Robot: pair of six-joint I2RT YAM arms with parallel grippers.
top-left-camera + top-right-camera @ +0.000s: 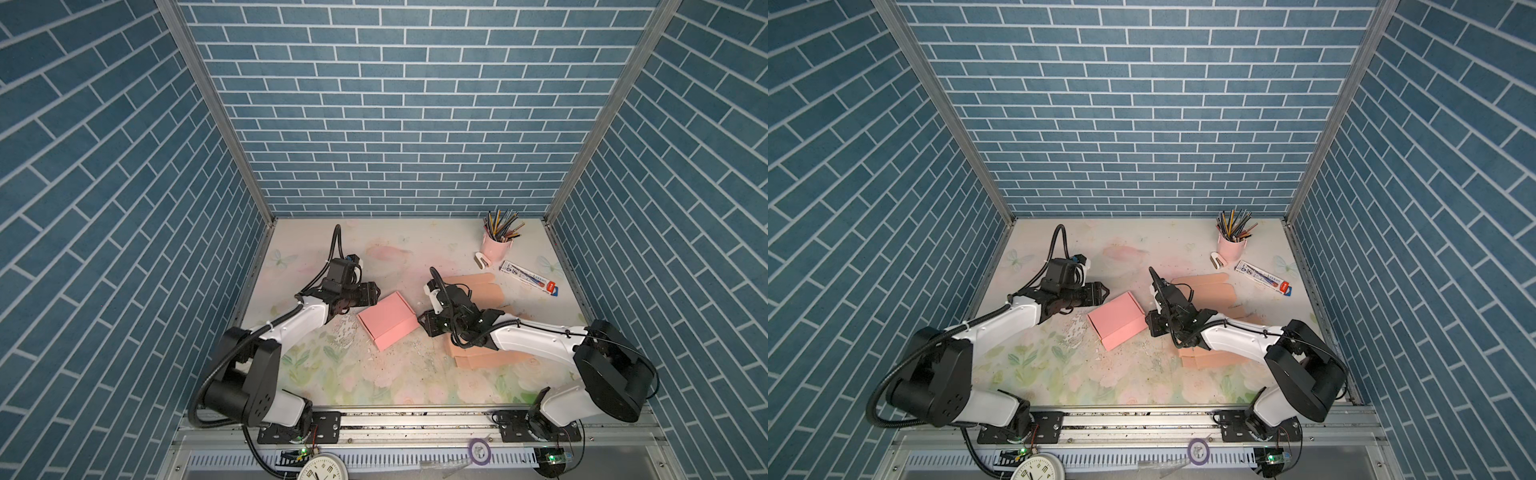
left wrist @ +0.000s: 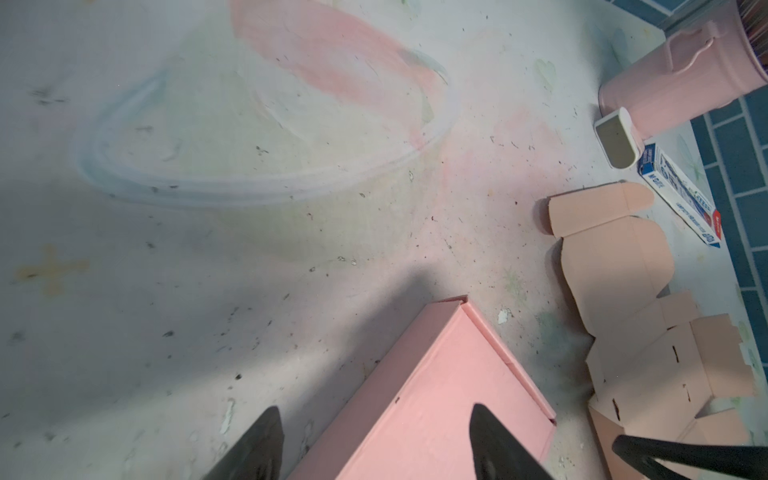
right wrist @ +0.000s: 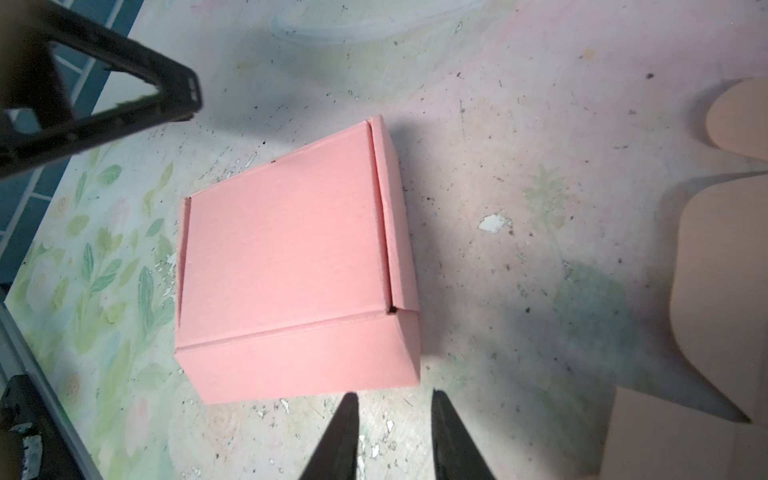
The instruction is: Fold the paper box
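Mid-worktop (image 1: 374,374), between both arms, you've got the pink box (image 1: 388,320), lid down, looks fully folded, skewed to the front edge. Left hand (image 1: 374,293) splayed wide and empty over its far-left corner. Right hand (image 3: 392,395) narrowly parted, empty, just beside the opposite wall. Both are about equally near.

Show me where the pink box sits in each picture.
Top view: pink box just below mid-frame.
Top view: same spot.
Left wrist: partly cut off at the frame edge.
Right wrist: whole, mid-frame.
Shared landmark: flat peach cardboard beside it.
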